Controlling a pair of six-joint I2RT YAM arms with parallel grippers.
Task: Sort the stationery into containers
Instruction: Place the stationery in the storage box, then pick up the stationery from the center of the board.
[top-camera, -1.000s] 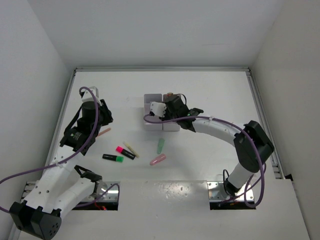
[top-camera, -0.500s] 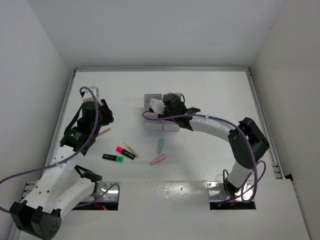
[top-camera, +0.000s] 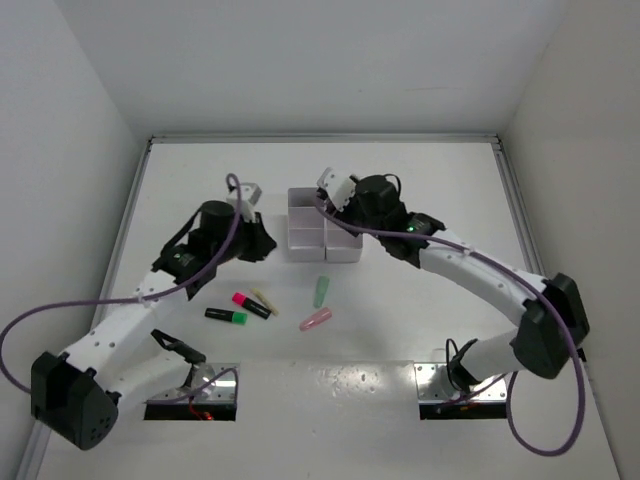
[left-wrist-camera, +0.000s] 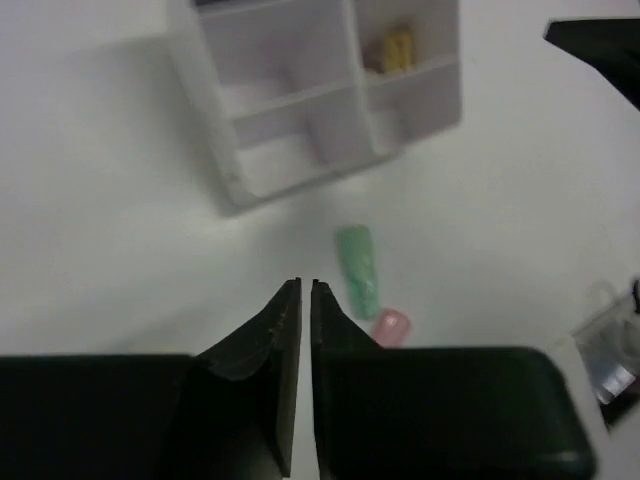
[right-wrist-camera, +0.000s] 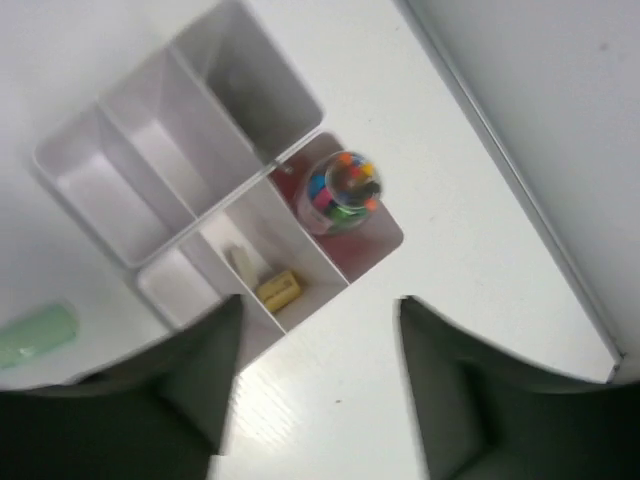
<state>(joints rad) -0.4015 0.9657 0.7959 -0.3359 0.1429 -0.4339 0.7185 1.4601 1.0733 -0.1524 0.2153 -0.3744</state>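
Shows the left hand (left-wrist-camera: 305, 285) pressed together on nothing, over the desk (top-camera: 420, 180) short of the white tray (left-wrist-camera: 300, 95), with the green piece (left-wrist-camera: 358, 270) just beside its tips and the pink piece (left-wrist-camera: 390, 324) next to that. Holds the right hand (right-wrist-camera: 320, 305) spread and empty above the tray, where a yellow eraser (right-wrist-camera: 278, 289) and a round clear tub of coloured bits (right-wrist-camera: 340, 190) sit in neighbouring compartments. Finds the pink highlighter (top-camera: 250, 304), green highlighter (top-camera: 227, 317) and a thin stick (top-camera: 264, 301) loose on the desk, apart from the tray.

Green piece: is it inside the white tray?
No, the green piece lies outside the tray, on its near side.
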